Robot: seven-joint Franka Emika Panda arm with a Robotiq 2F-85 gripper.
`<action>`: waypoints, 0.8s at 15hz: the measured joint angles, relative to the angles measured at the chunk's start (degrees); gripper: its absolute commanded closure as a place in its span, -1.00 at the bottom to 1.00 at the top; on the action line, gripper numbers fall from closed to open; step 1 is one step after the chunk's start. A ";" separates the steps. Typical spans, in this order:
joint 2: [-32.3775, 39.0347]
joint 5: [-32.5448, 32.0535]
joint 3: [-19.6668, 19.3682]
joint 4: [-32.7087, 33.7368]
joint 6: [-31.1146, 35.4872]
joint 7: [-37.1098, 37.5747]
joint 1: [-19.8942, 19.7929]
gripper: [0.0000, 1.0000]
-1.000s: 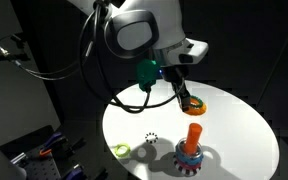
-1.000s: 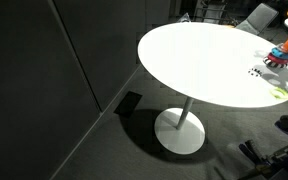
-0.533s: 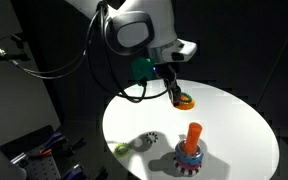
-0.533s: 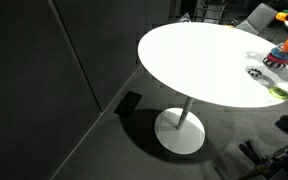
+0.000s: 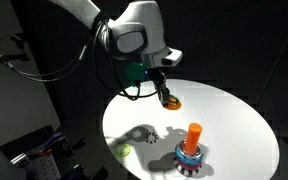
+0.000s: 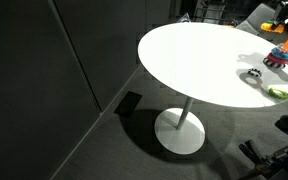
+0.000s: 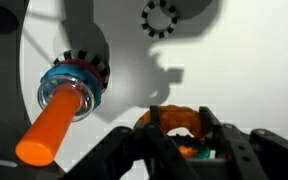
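Claw [image 5: 168, 96] clenched on orange ring [image 5: 173, 102], held above white round table [image 5: 234, 115]; upright orange peg [image 5: 193, 138] well apart, toward the near edge in an exterior view.

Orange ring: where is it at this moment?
In an exterior view the orange ring is clamped in the gripper above the white table, beyond the orange peg.

No legible text, seemingly, anywhere.

orange ring [image 7: 174, 118] partly behind fingers [image 7: 212, 130], green thing [image 6: 277, 92] perhaps a ring
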 measured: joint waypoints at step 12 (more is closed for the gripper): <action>7.48 -1.45 -0.10 -1.43 6.99 3.15 1.29 0.64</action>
